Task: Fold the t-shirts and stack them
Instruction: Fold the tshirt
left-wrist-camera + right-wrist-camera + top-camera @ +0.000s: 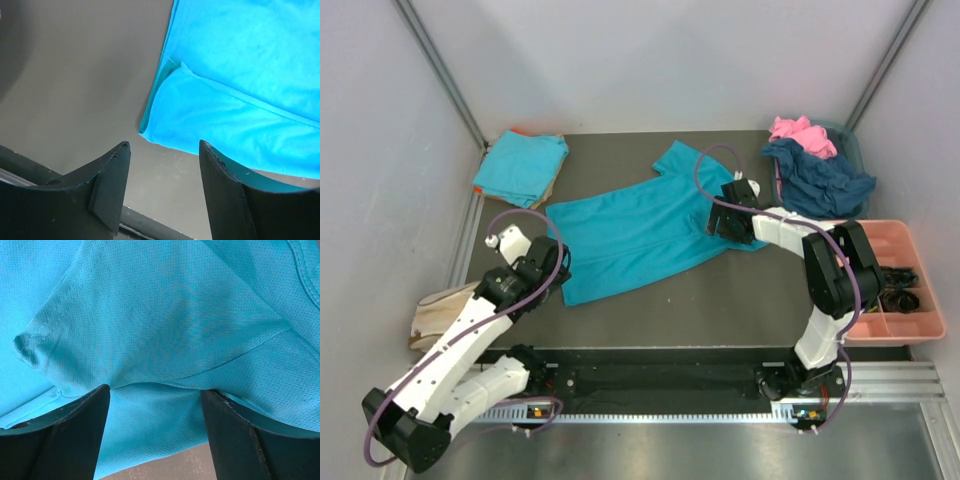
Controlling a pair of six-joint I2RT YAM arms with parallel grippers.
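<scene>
So the teal shirt point(640, 235) lies spread out slantwise in the middle of the table point(650, 310). There's a folded teal shirt point(520, 165) at the back left, and the pink shirt point(800, 132) and navy shirt point(820, 180) are heaped at the back right. My left gripper point(164, 145) hangs with its fingers apart and nothing in them, right at the shirt's near-left corner point(145, 131) — mostly bare table under me. My right gripper point(155, 392) is spread wide too, down over the sleeve end, with a puffed-up ridge of cloth between the fingers but nothing pinched that I can see.

What worries me: if the left side shuts where it is, I reckon it nips just the hem edge or plain air, and the corner slips out on the lift. On the right, that ridge looks like more than one layer — close on it and I probably drag sleeve and body together, so the fold comes out lumpy. And if only one side gets a real hold, the shirt swings round and ends up even more crooked
</scene>
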